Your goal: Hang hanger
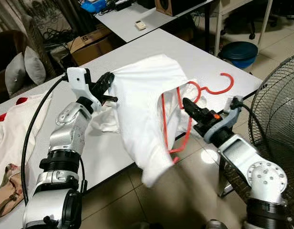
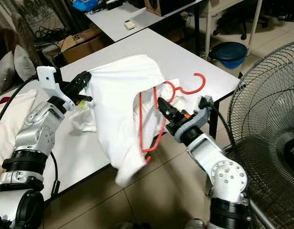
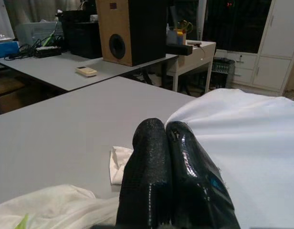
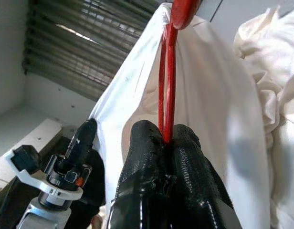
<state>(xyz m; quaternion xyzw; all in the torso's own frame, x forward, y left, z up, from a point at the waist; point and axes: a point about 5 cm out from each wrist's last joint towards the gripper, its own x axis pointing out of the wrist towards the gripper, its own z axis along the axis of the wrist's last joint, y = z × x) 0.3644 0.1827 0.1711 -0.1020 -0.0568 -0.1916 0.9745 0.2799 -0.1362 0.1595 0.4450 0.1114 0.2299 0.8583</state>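
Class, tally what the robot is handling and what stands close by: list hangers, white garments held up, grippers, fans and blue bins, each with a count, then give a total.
Red hangers: 1, the red hanger
White garments held up: 1, the white shirt
Grippers: 2, left gripper and right gripper
Fans: 1, the fan
Blue bins: 1, the blue bin
Total: 6

Bare desk (image 1: pixel 185 52) surface beyond the white garment (image 1: pixel 142 105) — passable, standing fan (image 1: pixel 280 109) close beside the right arm, blue bin (image 1: pixel 238 53) behind, garment draped between both pincers — blocks crossing.
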